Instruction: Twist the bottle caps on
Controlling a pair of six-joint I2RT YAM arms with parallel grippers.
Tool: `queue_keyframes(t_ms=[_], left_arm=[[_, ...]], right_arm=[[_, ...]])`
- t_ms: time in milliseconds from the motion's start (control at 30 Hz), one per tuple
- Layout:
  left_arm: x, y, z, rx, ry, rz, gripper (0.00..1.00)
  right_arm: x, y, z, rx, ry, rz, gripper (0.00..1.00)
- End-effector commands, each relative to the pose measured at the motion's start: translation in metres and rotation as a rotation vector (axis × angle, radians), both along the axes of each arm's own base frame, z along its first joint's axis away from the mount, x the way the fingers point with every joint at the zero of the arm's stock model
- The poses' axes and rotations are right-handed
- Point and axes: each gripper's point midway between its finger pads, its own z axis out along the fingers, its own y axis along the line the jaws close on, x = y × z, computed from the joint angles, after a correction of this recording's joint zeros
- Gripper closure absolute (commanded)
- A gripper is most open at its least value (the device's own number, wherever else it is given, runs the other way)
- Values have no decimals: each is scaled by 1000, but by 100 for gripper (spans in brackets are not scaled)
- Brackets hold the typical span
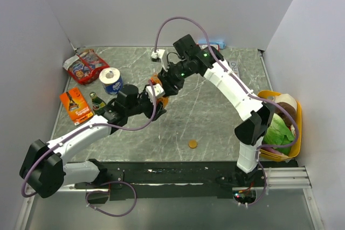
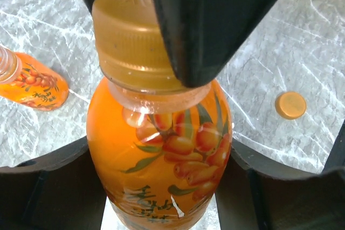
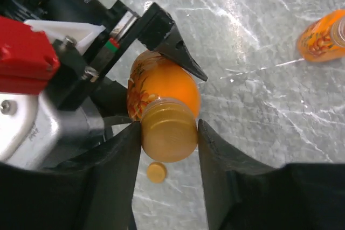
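The small translucent orange plastic bottle [image 2: 161,144], over the middle of the grey veined table [image 1: 215,111] and well away from its edges, is clamped round its belly by the left gripper [image 2: 161,189], while the right gripper [image 3: 168,144] pinches its ribbed round orange cap [image 2: 126,41], with a second flat orange cap [image 1: 192,144] loose nearby.

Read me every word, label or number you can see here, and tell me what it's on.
Nothing can be read clearly.
On the capped bottle: characters low on the label, cut off and blurred, unreadable.
On its cap: no text visible.
On the uncapped bottle: label print too small.
On the orange packet and red packet: print too small.
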Motion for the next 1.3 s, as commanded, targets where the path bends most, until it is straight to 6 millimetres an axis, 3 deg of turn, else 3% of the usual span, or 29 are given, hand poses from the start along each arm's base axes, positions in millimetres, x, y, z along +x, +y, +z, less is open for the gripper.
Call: queue_keyframes(t_ms=[0, 133, 200, 233, 300, 367, 433, 467, 667, 933, 1100, 1267], left_arm=[[24, -4, 64, -154, -167, 80, 99], [3, -5, 48, -134, -130, -27, 99], [-5, -5, 45, -120, -136, -85, 99], [-18, -10, 42, -121, -116, -168, 99], [-29, -13, 42, -97, -153, -268, 99], [-43, -18, 43, -90, -147, -372, 99], [-48, -22, 50, -82, -166, -437, 99], [-50, -21, 41, -58, -124, -452, 99], [-48, -23, 47, -28, -179, -498, 99], [-48, -25, 53, -31, -203, -501, 99], [-46, -24, 57, -33, -212, -492, 99], [-46, -24, 58, -32, -222, -491, 99]], right_arm=[[-8, -9, 38, 69, 52, -54, 34], [6, -43, 79, 162, -150, -1, 16], [-1, -51, 78, 162, -243, 109, 13], [-9, -58, 83, 160, -290, 145, 12], [-15, -58, 79, 162, -362, 224, 13], [-26, -54, 88, 178, -461, 298, 13], [-41, -46, 85, 155, -547, 422, 13], [-48, -45, 80, 136, -558, 464, 14], [-72, -33, 52, 69, -665, 666, 15], [-74, -20, 45, 70, -646, 690, 23], [-70, -18, 40, 50, -628, 691, 37], [-68, -14, 36, 60, -615, 672, 38]])
